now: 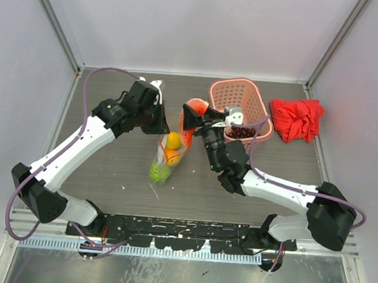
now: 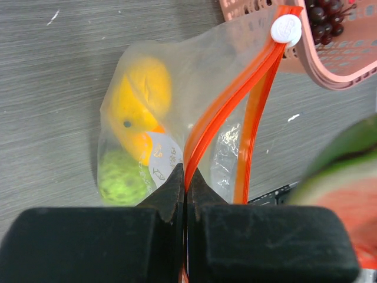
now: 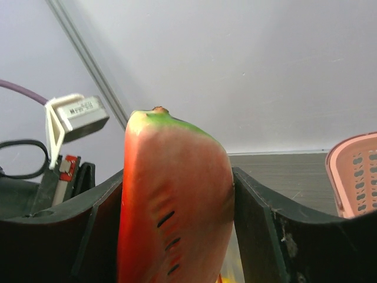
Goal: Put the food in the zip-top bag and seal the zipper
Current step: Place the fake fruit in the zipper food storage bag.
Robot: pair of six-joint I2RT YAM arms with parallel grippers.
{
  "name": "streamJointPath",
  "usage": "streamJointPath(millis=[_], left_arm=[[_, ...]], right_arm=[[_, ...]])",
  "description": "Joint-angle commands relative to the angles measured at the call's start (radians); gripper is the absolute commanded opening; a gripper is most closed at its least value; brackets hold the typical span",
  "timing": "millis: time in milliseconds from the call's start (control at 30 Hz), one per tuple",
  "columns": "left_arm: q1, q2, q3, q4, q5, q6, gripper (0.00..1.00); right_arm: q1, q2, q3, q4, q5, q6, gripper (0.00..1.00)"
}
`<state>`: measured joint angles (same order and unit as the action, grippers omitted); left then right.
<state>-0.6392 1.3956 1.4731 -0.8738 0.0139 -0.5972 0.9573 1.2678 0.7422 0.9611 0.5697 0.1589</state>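
Observation:
The clear zip-top bag (image 1: 164, 158) hangs upright on the table and holds a yellow piece (image 1: 174, 140), an orange piece (image 1: 174, 158) and a lime-green ball (image 1: 158, 172). My left gripper (image 1: 159, 122) is shut on the bag's orange-red zipper (image 2: 227, 100) near one end (image 2: 187, 177). The two strips stand apart, so the mouth is open, and a white slider (image 2: 286, 28) sits at the far end. My right gripper (image 1: 195, 118) is shut on a red toy watermelon slice with a green rind (image 3: 177, 194), just above the bag's mouth. The purple grape bunch (image 1: 243, 131) lies in the pink basket.
The pink lattice basket (image 1: 242, 93) stands at the back right of the bag, and its rim also shows in the left wrist view (image 2: 330, 68). A red cloth (image 1: 297, 118) lies to the basket's right. White walls enclose the table.

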Motion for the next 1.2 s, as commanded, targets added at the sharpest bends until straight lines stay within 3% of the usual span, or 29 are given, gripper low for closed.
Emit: streamJointPath(millis=[0, 400, 667, 867, 967, 1167], left_arm=[[0.007, -0.027, 0.001, 0.095, 0.044, -0.049, 0.0], [0.007, -0.067, -0.075, 0.141, 0.014, -0.086, 0.0], [0.01, -0.099, -0.117, 0.152, -0.016, -0.09, 0.0], [0.013, -0.118, -0.128, 0.144, -0.05, -0.081, 0.0], [0.012, -0.118, -0.138, 0.158, -0.047, -0.078, 0.0], [0.012, -0.118, -0.144, 0.151, -0.035, -0.064, 0.0]], right_arm=[[0.027, 0.077, 0.003, 0.225, 0.055, -0.025, 0.29], [0.096, 0.238, -0.039, 0.33, 0.118, -0.009, 0.31], [0.155, 0.269, -0.073, 0.273, 0.142, 0.059, 0.31], [0.167, 0.235, -0.068, 0.128, 0.139, 0.138, 0.34], [0.167, 0.231, -0.068, 0.085, 0.139, 0.166, 0.41], [0.168, 0.22, -0.017, -0.062, 0.136, 0.212, 0.65]])
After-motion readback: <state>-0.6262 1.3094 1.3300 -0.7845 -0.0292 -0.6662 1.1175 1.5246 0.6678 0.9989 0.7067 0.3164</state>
